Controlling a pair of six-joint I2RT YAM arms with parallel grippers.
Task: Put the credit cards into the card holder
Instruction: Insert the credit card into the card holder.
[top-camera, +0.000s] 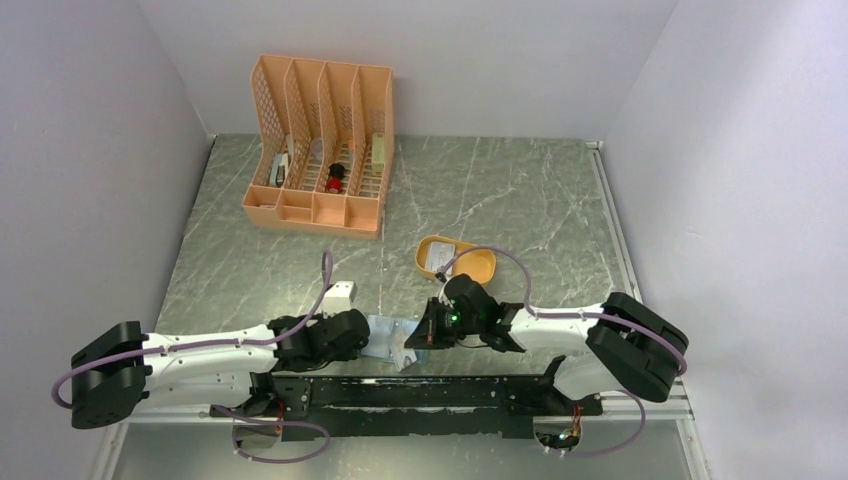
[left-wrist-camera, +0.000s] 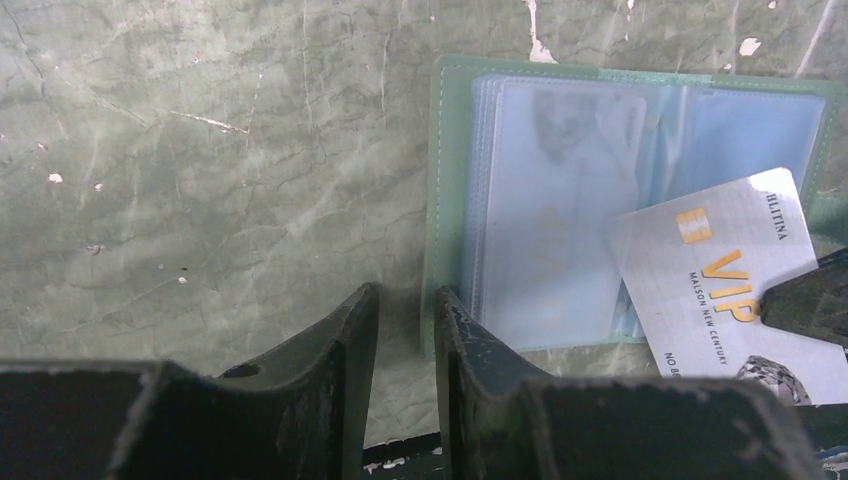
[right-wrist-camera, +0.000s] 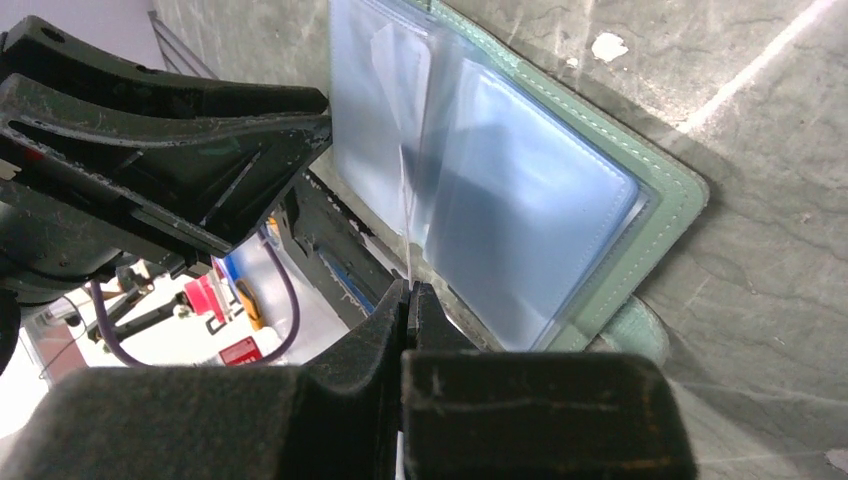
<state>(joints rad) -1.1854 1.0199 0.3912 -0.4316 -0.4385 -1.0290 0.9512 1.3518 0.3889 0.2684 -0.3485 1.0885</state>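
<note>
The sage-green card holder (left-wrist-camera: 447, 180) lies open on the marble table, its pale blue clear sleeves up; it also shows in the top view (top-camera: 383, 338) and the right wrist view (right-wrist-camera: 655, 215). My right gripper (right-wrist-camera: 410, 290) is shut on a grey-white credit card (left-wrist-camera: 705, 275) printed "VIP". The card lies tilted over the holder's right sleeves; in the right wrist view it shows edge-on (right-wrist-camera: 407, 215). My left gripper (left-wrist-camera: 407, 295) has its jaws a narrow gap apart, down at the holder's near left corner, with the holder's edge in the gap. Another card shows in the yellow tray.
A mustard-yellow oval tray (top-camera: 455, 258) sits just beyond the right gripper (top-camera: 432, 333). A peach lattice organizer (top-camera: 320, 145) stands at the back left. The small white thing by the left gripper (top-camera: 362, 335) is part of the left arm. The table's near edge is right in front of the holder.
</note>
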